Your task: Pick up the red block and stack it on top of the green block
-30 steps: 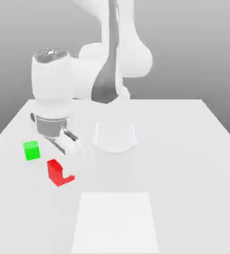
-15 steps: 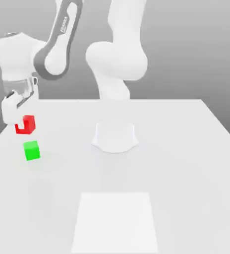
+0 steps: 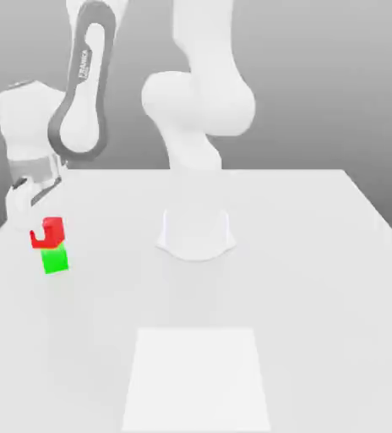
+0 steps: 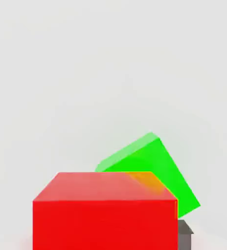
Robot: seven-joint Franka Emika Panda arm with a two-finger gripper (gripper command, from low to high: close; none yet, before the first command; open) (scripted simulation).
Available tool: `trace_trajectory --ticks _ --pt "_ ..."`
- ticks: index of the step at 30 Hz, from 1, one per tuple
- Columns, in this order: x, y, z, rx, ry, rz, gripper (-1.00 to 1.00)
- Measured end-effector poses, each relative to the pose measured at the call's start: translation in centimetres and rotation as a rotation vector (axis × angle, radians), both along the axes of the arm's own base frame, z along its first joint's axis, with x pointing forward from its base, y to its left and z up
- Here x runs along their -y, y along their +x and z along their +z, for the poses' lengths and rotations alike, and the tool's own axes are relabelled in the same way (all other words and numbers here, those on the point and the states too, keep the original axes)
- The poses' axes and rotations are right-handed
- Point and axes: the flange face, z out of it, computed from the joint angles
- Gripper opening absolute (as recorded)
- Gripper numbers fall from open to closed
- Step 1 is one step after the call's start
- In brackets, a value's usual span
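Lowered above the green block [image 3: 55,260], the red block [image 3: 54,231], gripped by the hand [image 3: 37,230], has open tabletop [image 3: 233,296] around.

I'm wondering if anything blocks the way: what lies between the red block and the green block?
Nothing visible; in the exterior view the red block overlaps the green block's upper part.

White table [image 3: 301,279]; green block [image 3: 56,260] directly on it.
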Motion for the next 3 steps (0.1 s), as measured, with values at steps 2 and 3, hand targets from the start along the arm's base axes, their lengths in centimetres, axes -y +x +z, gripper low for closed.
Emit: trace_trajectory --ticks 2,3 --pt "-0.05 -0.43 -0.78 -0.017 -0.014 -0.004 -1.0" --pt "-0.13 -0.44 -1.09 -0.026 -0.02 0.0 1.0"
